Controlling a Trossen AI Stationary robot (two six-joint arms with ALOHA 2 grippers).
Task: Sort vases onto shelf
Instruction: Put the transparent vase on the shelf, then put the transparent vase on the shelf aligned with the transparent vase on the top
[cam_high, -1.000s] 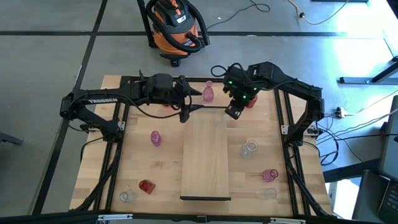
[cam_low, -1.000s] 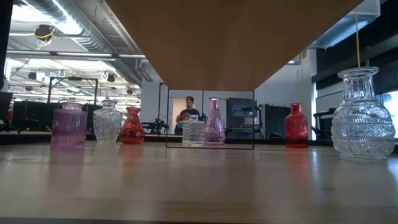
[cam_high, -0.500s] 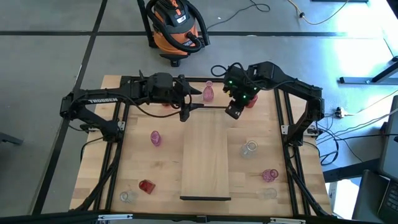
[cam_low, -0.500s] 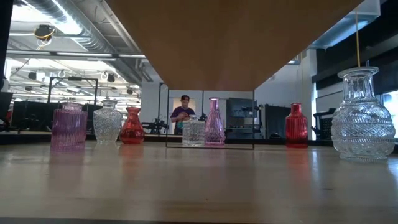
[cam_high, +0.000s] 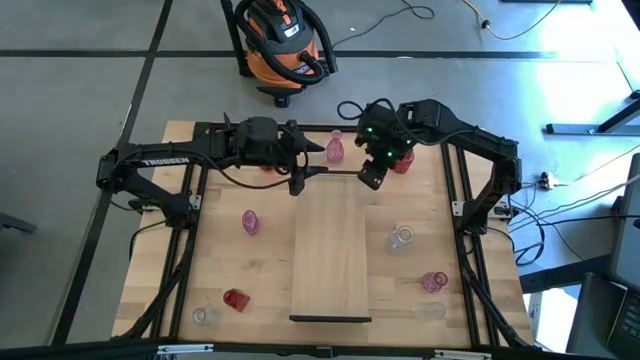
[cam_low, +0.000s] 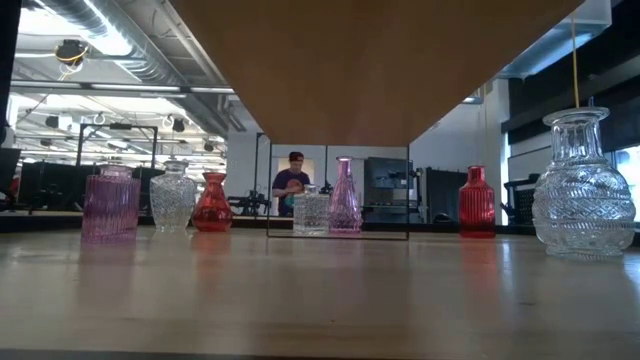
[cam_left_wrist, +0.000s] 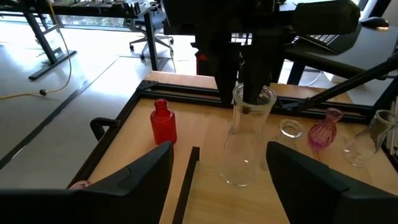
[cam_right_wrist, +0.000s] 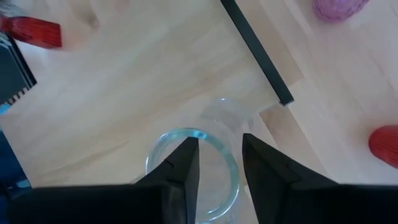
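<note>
**Clear vase upright at the shelf's far end**

A clear vase (cam_left_wrist: 244, 146) stands upright, neck up, on the far end of the shelf (cam_high: 331, 255). The right gripper (cam_right_wrist: 217, 163) straddles its rim, fingers parted, apparently not clamping. The left gripper (cam_left_wrist: 221, 171) waits nearby, spread wide. The shelf runs lengthwise down the table (cam_high: 190, 270). From low, the shelf hides both arms; a person (cam_low: 290, 182) stands beyond.

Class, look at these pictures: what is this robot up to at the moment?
The right gripper is at the rim of a clear vase that stands on the far end of the shelf, its fingers parted around the rim. The left gripper waits open beside that end. No other vase is on the shelf; a red vase and a pink vase stand on the table.
</note>
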